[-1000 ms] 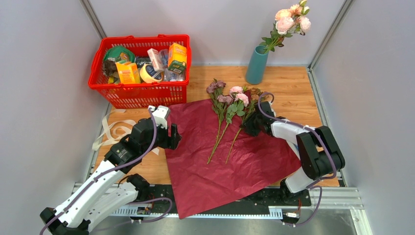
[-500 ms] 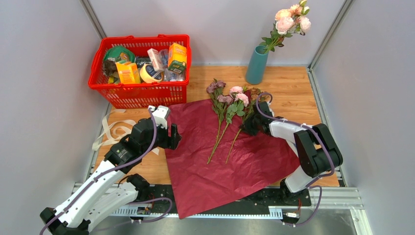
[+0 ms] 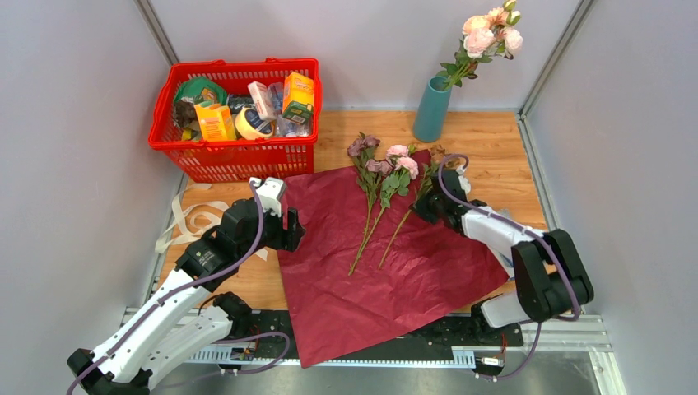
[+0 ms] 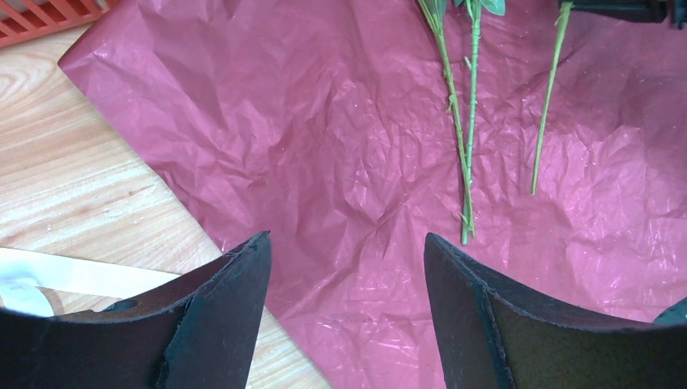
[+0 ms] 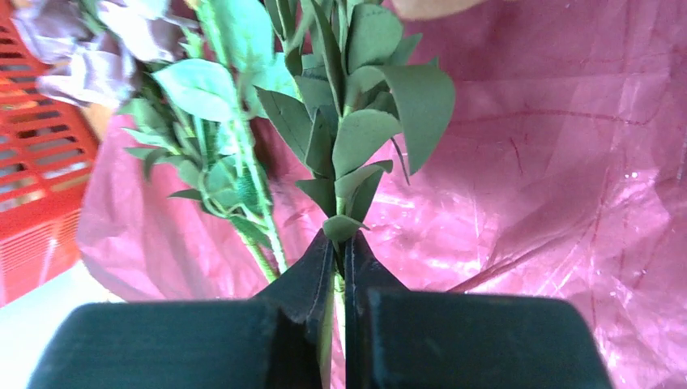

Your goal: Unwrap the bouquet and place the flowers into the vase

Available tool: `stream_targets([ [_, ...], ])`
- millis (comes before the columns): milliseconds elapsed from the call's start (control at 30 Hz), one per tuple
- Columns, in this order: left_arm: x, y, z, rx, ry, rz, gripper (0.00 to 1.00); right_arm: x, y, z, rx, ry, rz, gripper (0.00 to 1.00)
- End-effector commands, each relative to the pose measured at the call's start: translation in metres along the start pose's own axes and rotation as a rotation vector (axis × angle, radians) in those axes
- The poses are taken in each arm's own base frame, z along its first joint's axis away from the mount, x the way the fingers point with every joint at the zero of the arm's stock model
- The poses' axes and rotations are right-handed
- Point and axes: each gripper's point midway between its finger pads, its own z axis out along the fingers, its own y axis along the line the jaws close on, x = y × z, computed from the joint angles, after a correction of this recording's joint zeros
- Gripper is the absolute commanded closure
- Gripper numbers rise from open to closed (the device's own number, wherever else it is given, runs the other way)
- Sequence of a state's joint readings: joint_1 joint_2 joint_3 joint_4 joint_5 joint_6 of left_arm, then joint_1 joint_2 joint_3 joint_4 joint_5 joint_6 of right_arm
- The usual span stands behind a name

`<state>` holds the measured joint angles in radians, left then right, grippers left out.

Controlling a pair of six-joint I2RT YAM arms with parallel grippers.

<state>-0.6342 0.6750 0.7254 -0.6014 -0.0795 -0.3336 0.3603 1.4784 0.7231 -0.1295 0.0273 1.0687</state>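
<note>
We see the right end effector (image 5: 339, 243) clamped on a leafy green stem (image 5: 356, 154), top cut off; left end effector (image 4: 346, 240) gapes; tall teal vase (image 3: 431, 111) holds pink flowers (image 3: 490, 33).

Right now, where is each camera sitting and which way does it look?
Top camera: above and behind the left arm and right arm, looking down at the table; both show, with the red basket, the vase and the burgundy paper.
Left wrist camera: on the left arm, looking down past its open left hand at three flower stems on the paper.
Right wrist camera: on the right arm, looking along its right hand, shut on a leafy flower stem.
Shared: all three see the burgundy paper.
</note>
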Motion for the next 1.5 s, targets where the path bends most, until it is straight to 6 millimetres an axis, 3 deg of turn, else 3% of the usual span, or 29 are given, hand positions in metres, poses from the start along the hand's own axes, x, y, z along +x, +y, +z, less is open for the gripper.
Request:
stream_targets([
  [0,-0.008,-0.003,-0.001,0.015,-0.036,0.014,0.23,-0.024,0.021,-0.025,-0.076,-0.127,0.035,0.99],
  [167,-0.009,-0.003,-0.001,0.016,-0.037,0.015,0.23,-0.042,0.035,-0.053,-0.137,-0.230,0.032,1.00],
  [300,-0.008,-0.003,-0.001,0.017,-0.032,0.015,0.23,-0.069,0.058,-0.087,-0.204,-0.382,-0.019,1.00],
  [400,-0.008,-0.003,-0.001,0.019,-0.032,0.015,0.23,-0.093,0.085,-0.119,-0.300,-0.508,-0.075,1.00],
  [600,-0.008,-0.003,-0.001,0.016,-0.034,0.015,0.23,-0.139,0.148,-0.201,-0.589,-0.846,-0.253,1.00],
  [800,-0.009,-0.003,-0.001,0.017,-0.035,0.015,0.23,-0.189,0.200,-0.276,-0.654,-1.202,-0.396,1.00],
  [1067,-0.007,-0.003,-0.001,0.017,-0.031,0.018,0.23,-0.249,0.252,-0.293,-0.600,-1.415,-0.424,1.00],
  [1233,-0.007,-0.003,0.000,0.018,-0.029,0.017,0.23,-0.290,0.264,-0.288,-0.542,-1.527,-0.396,1.00],
  [1467,-0.006,-0.005,0.001,0.027,-0.021,0.021,0.23,-0.330,0.269,-0.257,-0.482,-1.569,-0.394,1.00],
])
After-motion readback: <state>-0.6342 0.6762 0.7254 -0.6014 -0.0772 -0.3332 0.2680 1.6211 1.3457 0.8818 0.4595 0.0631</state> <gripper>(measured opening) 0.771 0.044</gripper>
